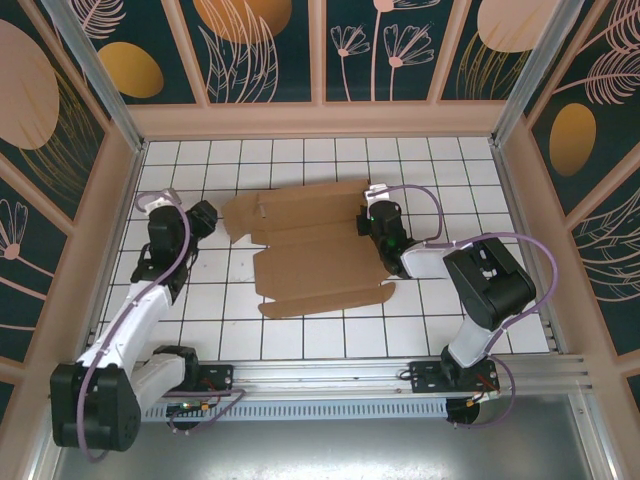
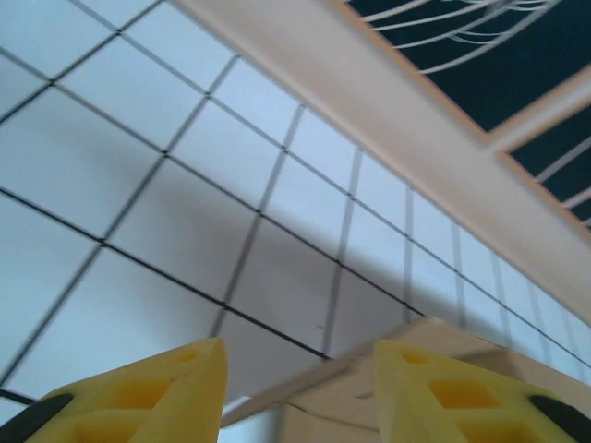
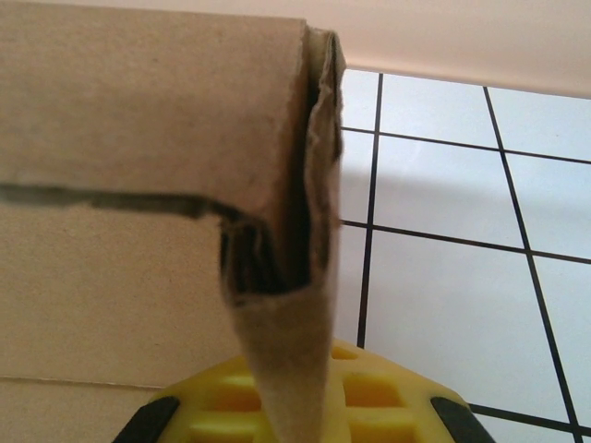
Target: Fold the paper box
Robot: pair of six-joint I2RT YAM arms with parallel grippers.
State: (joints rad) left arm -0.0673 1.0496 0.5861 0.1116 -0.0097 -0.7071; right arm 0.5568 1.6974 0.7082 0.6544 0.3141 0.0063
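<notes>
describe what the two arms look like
The left arm and right arm have white links, bulky black joint housings and looping lilac cables. Their tool fingers are yellow moulded plastic with recessed pockets and black patches.

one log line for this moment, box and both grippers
paper box: mostly flat sheet on tiled table | left gripper: open, by its left edge | right gripper: shut on its right edge

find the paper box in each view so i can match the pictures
Top external: the paper box lies spread at the centre of the table.
Left wrist: its pale edge shows at the bottom centre.
Right wrist: it covers the left and centre.
Shared landmark: the white gridded table.
</notes>
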